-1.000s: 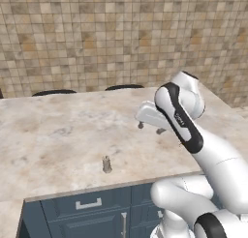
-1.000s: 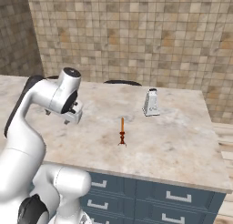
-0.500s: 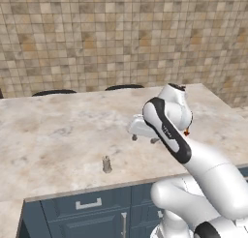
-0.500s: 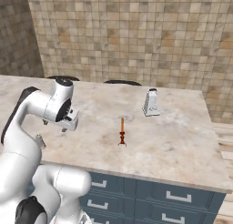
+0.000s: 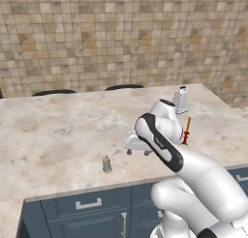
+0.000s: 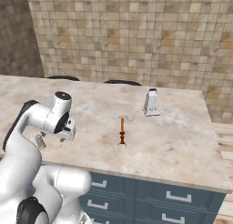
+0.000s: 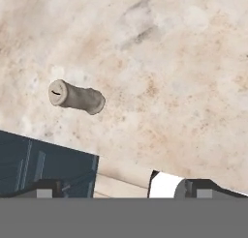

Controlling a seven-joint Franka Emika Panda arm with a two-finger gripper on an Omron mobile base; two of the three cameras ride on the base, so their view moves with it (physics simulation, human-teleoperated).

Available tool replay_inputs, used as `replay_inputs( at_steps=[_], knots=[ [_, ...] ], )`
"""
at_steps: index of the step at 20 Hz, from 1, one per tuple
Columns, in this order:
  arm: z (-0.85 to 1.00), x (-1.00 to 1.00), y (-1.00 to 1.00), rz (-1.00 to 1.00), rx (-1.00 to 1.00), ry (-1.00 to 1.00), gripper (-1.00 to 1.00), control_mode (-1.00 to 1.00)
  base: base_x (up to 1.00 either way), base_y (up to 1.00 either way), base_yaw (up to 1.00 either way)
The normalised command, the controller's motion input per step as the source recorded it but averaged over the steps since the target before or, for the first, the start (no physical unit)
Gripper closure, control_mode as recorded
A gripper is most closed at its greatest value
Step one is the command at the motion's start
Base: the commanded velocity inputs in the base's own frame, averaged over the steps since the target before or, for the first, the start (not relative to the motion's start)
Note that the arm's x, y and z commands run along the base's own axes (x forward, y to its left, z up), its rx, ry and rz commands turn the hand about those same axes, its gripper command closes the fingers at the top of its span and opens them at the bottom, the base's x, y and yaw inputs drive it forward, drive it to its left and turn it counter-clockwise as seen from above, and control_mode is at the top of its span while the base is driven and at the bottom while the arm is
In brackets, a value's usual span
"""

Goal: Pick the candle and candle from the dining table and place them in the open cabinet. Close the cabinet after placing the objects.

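Table: the dining table (image 5: 58,135) is stretching wide in front of me, a beige marble-look slab with grey veining, sitting over dark blue drawers (image 6: 182,198) with short silver handles.
Wall: a mottled tan and brown tile wall (image 5: 97,38) is running behind the table, with two dark chair backs (image 5: 54,92) peeking over the far edge.
Floor: pale wood boards (image 6: 225,141) are showing off the table's right end.
Grey candle: the stubby grey-beige candle (image 5: 106,164) is standing upright near the front edge of the table, well apart from everything else; in the hand view it (image 7: 76,96) is sitting up and left of centre, wick end facing the camera.
Orange candle: the slender orange candle (image 6: 122,132) is standing on its flared foot mid-table, right of the arm.
Grater: the grey metal grater (image 6: 151,102) is standing farther back, beyond the orange candle.
Gripper: the gripper (image 5: 137,152) is hanging well above the slab, pointing down, near the grey candle but not touching it; jaws are standing wide and gripping nothing.
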Motion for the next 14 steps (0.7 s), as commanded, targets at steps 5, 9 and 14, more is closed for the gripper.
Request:
replay_inputs(
  at_steps=[5,9,14],
  knots=[
    [-0.49,0.0,0.06,0.19,0.0,-0.11,-1.0,-1.0,0.0,0.0,0.0],
    [-0.4,0.0,0.01,0.22,0.0,-0.18,-1.0,-1.0,0.0,0.0,0.0],
    [-0.28,0.0,0.0,0.25,0.0,-0.24,-1.0,-1.0,0.0,0.0,0.0]
  ],
)
